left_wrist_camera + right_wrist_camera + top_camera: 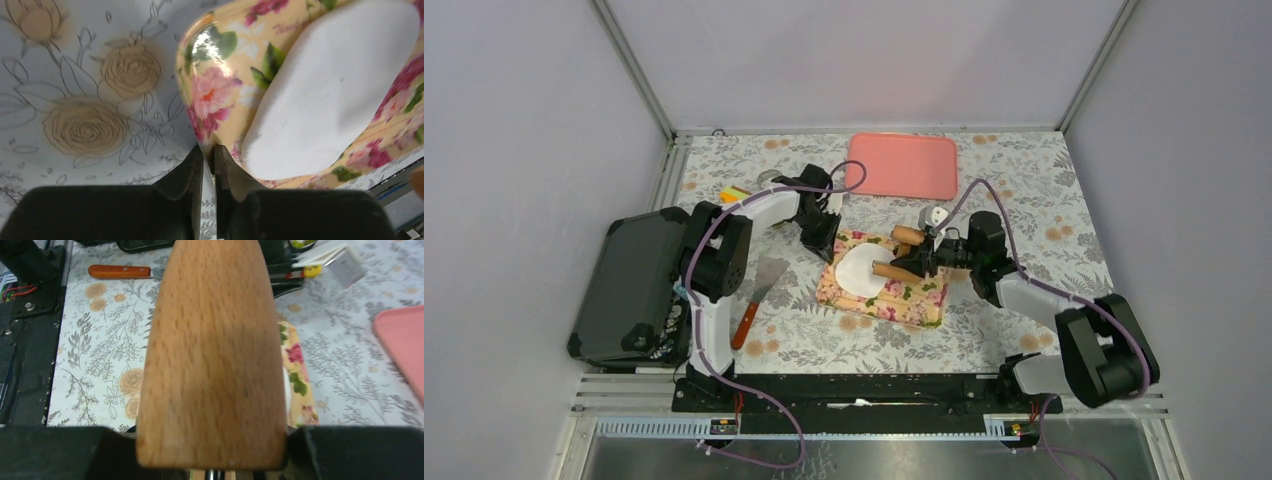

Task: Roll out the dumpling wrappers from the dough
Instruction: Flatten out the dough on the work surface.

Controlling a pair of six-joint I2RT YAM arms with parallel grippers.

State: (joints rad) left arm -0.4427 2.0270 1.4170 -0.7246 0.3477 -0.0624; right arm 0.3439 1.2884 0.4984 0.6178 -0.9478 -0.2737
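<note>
Presently, at the rolling step, the right gripper [926, 262] clamps the rolling pin [894, 270] above the flat dough [856, 268] on the floral tray [914, 300], the left gripper [208, 155] pinching that tray's corner; next likely needs even downward rolling.

Soft, even light from above fills the top view, bright on the pale walls [524, 120], with only short faint shadows under the arms [714, 260]. In the left wrist view a white glare patch sits on the glossy floral tray [212, 42], the dough [330, 90] is nearly blown out, and the dark fingers [182, 185] are blurred. In the right wrist view the rolling pin [212, 350] is soft, too near the lens; the tablecloth [100, 340] behind it is sharper
</note>
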